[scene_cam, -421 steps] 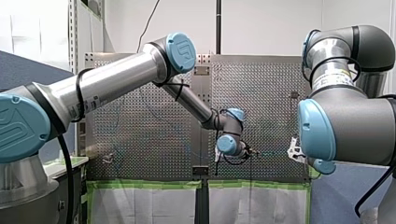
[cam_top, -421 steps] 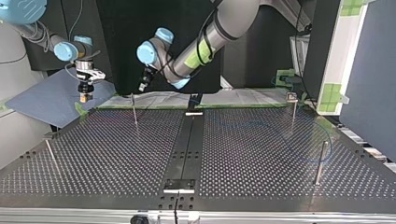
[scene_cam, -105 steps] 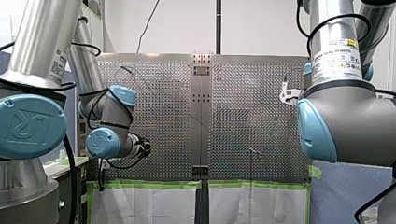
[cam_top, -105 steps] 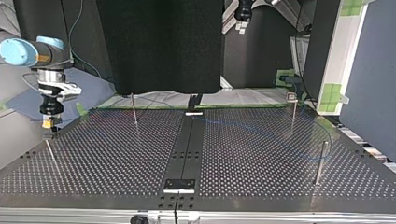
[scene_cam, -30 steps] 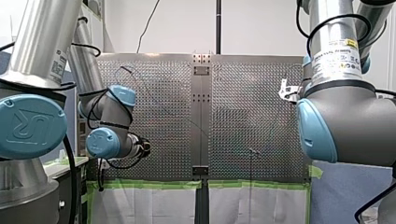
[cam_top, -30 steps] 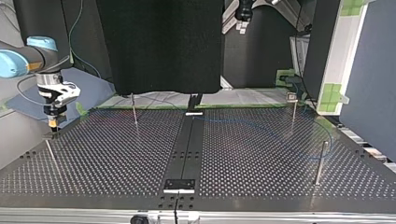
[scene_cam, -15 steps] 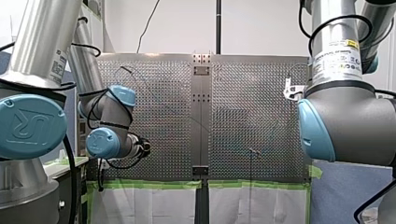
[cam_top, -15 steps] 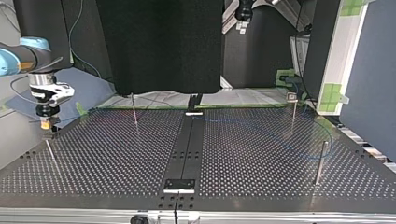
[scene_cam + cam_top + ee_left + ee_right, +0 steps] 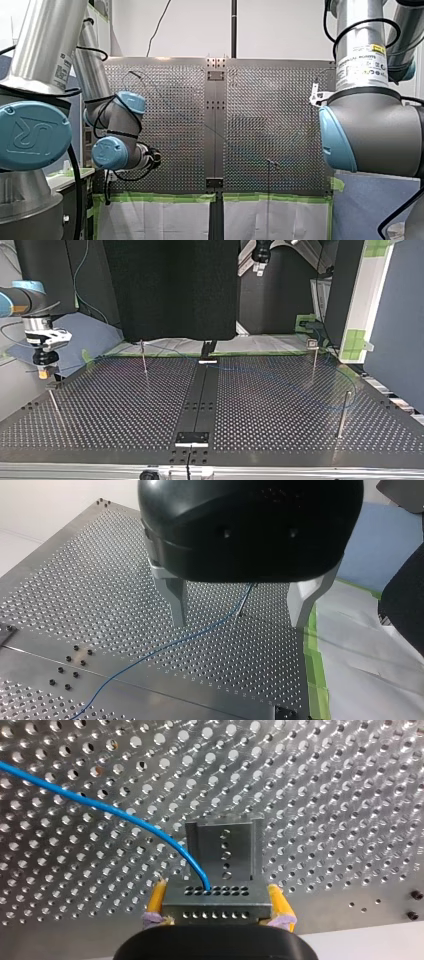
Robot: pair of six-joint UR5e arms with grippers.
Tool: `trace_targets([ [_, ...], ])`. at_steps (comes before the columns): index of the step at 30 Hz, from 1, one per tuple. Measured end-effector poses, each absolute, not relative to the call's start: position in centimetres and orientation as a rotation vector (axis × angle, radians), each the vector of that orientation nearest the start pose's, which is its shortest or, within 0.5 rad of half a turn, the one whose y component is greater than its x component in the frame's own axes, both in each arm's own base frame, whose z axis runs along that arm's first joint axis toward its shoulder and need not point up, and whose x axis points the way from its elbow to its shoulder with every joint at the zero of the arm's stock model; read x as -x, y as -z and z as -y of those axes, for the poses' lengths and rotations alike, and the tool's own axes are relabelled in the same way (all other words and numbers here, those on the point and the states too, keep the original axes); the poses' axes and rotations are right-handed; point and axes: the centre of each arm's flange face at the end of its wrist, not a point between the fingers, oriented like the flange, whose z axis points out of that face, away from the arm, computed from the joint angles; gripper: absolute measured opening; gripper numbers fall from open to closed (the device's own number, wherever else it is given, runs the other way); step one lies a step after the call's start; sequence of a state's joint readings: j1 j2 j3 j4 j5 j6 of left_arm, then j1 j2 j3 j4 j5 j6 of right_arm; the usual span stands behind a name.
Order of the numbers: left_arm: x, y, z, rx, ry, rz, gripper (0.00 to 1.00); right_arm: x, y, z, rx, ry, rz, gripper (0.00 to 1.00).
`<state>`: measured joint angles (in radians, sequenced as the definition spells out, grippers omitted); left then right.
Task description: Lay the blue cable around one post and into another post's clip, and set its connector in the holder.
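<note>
My right tool is clamped on the grey hole-dotted metal connector of the thin blue cable; left tool hangs released over the perforated surface.

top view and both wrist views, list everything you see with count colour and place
table: one, silver, perforated, fills the lower half of the top view
posts: four, thin metal, two on each half of the table
cable: one, blue, curving across the table
connector: one, grey, on the cable's end, gripped
holder: one, grey, on the table just ahead of the connector
tape: green strip along the table's near edge in the front view
arms: two, grey with blue caps, one at each side
left pincer: black, metal fingers, open, empty, above the cable
right pincer: yellow pads, shut on the connector
</note>
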<state>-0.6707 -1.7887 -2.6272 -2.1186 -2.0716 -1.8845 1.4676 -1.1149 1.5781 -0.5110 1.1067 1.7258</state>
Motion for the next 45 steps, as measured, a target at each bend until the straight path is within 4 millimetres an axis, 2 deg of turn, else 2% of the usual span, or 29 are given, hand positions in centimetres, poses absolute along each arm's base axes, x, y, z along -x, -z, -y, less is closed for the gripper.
trace_targets([
  [7,-15.5,-8.4,23.2,0.032,0.249,-1.797,1.0,-10.9,-27.3,64.8,-1.425,-1.631,1.082,0.0],
  [19,-15.5,-8.4,23.2,0.031,0.249,-1.798,1.0,-10.3,-28.6,65.5,-1.464,-1.666,1.058,0.0],
  [28,-15.5,-8.4,23.2,0.031,0.248,-1.799,1.0,-10.2,-27.4,66.2,-1.496,-1.67,1.061,0.0],
  [45,-15.6,-8.4,23.2,0.033,0.245,-1.799,1.0,-10.5,-28.6,67.0,-1.506,-1.685,1.036,0.0],
])
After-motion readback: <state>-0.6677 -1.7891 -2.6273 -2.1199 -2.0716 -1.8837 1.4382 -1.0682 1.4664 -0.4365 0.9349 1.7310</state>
